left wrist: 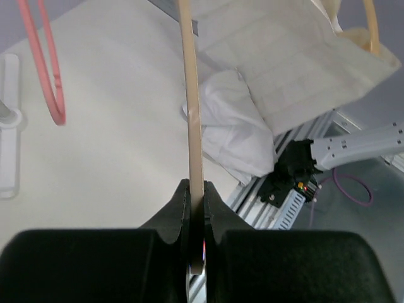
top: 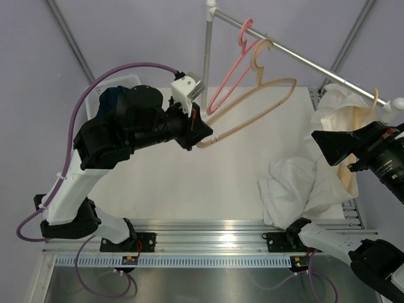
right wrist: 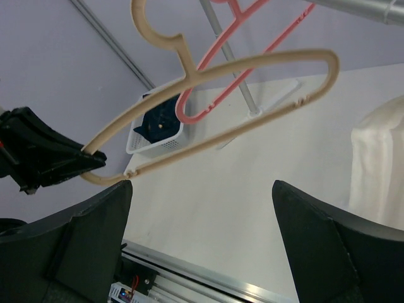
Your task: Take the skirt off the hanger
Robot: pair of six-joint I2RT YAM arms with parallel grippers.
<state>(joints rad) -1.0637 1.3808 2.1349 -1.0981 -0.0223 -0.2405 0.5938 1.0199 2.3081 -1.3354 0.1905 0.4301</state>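
Open table [top: 189,183] centre; beige hanger [left wrist: 193,95], pink hanger [left wrist: 59,118] overhang rear; white cloth [top: 293,189] heaped right.

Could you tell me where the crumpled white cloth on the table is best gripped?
Probably a raised fold on top of the white cloth, coming from above: it lies heaped on the table, so its flat edges offer little to pinch. The open right gripper is nearest; the left gripper is shut on the beige hanger.
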